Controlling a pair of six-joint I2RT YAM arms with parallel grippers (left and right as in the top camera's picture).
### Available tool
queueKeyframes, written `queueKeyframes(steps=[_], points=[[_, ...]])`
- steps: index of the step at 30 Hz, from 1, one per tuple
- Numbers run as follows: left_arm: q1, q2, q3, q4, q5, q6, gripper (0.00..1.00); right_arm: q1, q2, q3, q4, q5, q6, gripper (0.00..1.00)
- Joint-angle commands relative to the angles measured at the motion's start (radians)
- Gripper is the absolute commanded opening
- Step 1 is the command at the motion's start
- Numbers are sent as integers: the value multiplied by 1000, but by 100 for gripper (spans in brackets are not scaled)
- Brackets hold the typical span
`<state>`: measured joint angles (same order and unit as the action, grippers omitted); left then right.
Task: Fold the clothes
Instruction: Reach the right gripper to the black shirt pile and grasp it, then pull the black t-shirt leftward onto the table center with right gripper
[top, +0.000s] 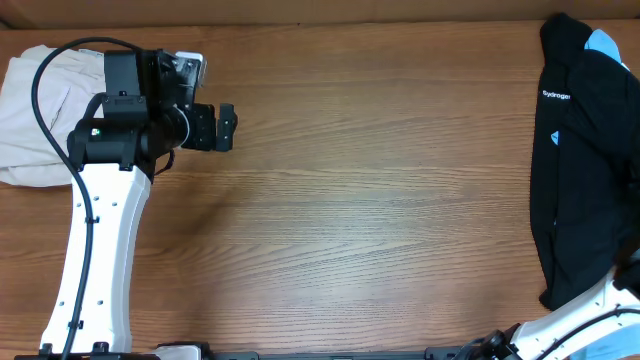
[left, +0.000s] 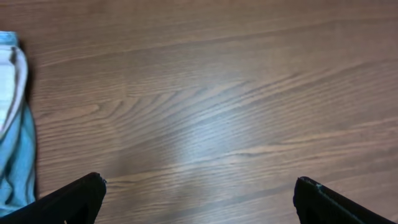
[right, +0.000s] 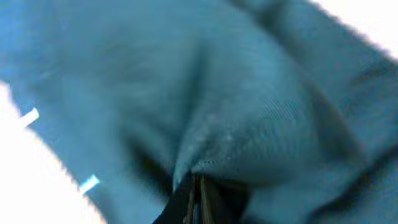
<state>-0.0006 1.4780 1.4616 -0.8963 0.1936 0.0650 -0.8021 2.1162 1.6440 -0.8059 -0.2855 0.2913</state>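
1. Location. The black T-shirt (right: 261, 118) lies at the right edge of the table (top: 350, 200), inside a heap of dark clothes (top: 585, 210). The overhead view does not separate it from the rest of the heap.
2. Right gripper (right: 196, 190). The fingers are closed, tips together, pinching a raised ridge of dark knit cloth. This cloth is judged to be the T-shirt, but the blurred wrist view does not confirm it.
3. Left gripper (top: 230, 126). The fingers stand wide apart and hold nothing. The gripper hovers over bare wood toward the left end of the table.
4. Handling. The T-shirt is judged light, soft and limp, and not fragile. It drapes and bunches, so a single pinch raises only a peak while the rest trails. Neighbouring garments in the heap may drag along with it.
5. Hold points. A hem, shoulder seam or collar edge gives more control than a mid-panel fold. Spreading it flat on the table likely calls for two holds set well apart.
6. Count.
   - Grippers: two.
   - Dark heap: one. It holds at least one black garment with white lettering (top: 556, 95) and one light-blue garment (top: 603, 43).
   - Pale cloth (top: 25, 140): one, at the far-left corner of the table.
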Motion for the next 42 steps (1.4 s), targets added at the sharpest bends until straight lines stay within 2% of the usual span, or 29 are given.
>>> queueKeyframes(steps=[1, 5, 7, 8, 17, 19, 21, 23, 25, 28, 30, 34, 37, 42], points=[[16, 5, 33, 14, -97, -79, 100, 131, -195, 47, -41, -137, -81, 4], [97, 5, 63, 15, -159, -95, 100, 447, -339, 47, -86, -143, -83, 4], [137, 5, 73, 15, -176, -95, 100, 591, -348, 47, -88, -143, -79, 4], [178, 5, 80, 16, -178, -95, 100, 723, -343, 46, -87, -143, -77, 4], [370, 5, 81, 33, -179, -46, 100, 1322, -319, 46, -35, -119, -52, 5], [389, 5, 81, 34, -179, -38, 100, 1413, -319, 46, -34, -105, -52, 9], [401, 5, 81, 34, -178, -38, 100, 1483, -319, 46, -38, -105, -52, 21], [400, 5, 81, 36, -178, -38, 100, 1495, -328, 47, -55, -109, -51, 34], [399, 5, 81, 38, -169, -31, 100, 1442, -358, 47, -82, -105, -30, 49], [386, 6, 81, 41, -53, 22, 100, 1297, -390, 47, -114, -68, -9, 56], [346, 6, 79, 40, 35, 72, 100, 1127, -383, 44, -141, 43, 11, 57], [220, 21, 78, 17, 43, 137, 100, 922, -288, 44, -166, 117, 28, 60], [131, 55, 78, -6, 32, 150, 100, 832, -190, 44, -186, 113, 32, 60], [50, 121, 78, -18, 33, 149, 100, 780, -51, 44, -119, 101, 3, 59]])
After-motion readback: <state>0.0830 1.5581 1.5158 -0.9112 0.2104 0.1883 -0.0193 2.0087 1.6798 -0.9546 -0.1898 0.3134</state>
